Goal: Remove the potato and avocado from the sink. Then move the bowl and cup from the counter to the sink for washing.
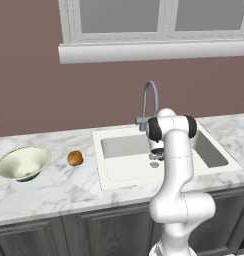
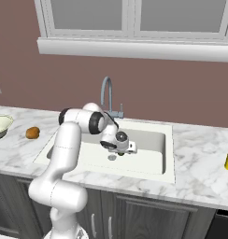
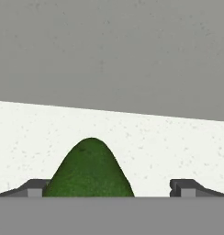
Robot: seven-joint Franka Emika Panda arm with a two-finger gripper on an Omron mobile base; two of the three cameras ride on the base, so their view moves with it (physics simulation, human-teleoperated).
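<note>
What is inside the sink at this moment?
Inside the sink the open gripper reaches down around the avocado, which lies on the white floor. The grey drain shows beside it. The arm covers part of the basin, so anything there stays unseen.

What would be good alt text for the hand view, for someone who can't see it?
A dark green avocado lies on the white sink floor, sitting between the open gripper fingertips and closer to the one at the picture's left. Behind it, the sink's grey wall fills the upper part of the picture.
</note>
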